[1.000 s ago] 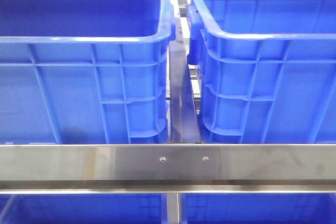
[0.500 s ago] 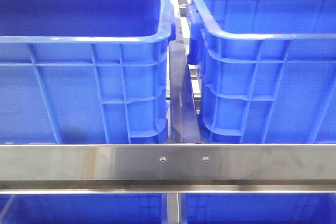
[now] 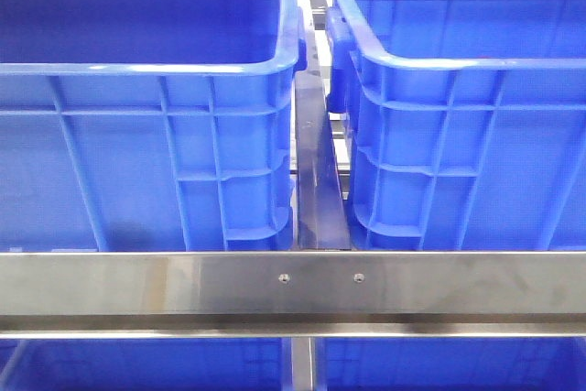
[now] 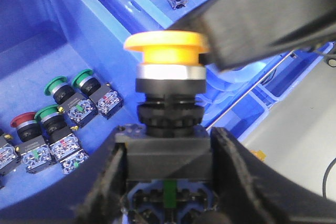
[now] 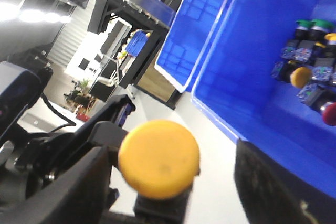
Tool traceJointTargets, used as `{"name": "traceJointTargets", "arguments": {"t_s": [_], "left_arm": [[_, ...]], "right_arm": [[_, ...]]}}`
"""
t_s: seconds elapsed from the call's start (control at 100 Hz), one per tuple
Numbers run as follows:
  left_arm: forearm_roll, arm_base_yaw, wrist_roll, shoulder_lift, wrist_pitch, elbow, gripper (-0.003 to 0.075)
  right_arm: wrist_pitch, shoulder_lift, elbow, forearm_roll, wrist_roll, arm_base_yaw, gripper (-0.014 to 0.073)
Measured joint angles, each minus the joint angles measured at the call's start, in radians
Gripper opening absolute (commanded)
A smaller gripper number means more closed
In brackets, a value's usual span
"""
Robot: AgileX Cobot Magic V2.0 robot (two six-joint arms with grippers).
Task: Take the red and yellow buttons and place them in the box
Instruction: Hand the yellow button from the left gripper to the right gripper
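Left gripper (image 4: 167,182) clamps a yellow mushroom pushbutton (image 4: 167,51) upright — cap away from the jaws. Right gripper (image 5: 168,182) likewise pinches its own yellow pushbutton (image 5: 159,158).

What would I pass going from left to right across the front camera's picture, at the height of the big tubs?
Left blue crate → dark divider strip in the gap between the tubs → right blue crate. A steel rail runs across the whole width below them, so it has no place in the order.
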Motion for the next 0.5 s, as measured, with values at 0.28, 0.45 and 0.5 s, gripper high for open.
{"name": "traceJointTargets", "arguments": {"t_s": [0.28, 0.45, 0.5], "left_arm": [[0.000, 0.000, 0.000, 0.000, 0.000, 0.000, -0.0019], [0.000, 0.000, 0.000, 0.000, 0.000, 0.000, -0.0019], [0.000, 0.000, 0.000, 0.000, 0.002, 0.000, -0.0018]], "right_arm": [[-0.002, 0.052, -0.053, 0.000, 0.000, 0.034, 0.0460], [0.003, 0.054, -0.053, 0.000, 0.000, 0.034, 0.0255], [0.007, 0.054, -0.053, 0.000, 0.000, 0.034, 0.0206]]}}
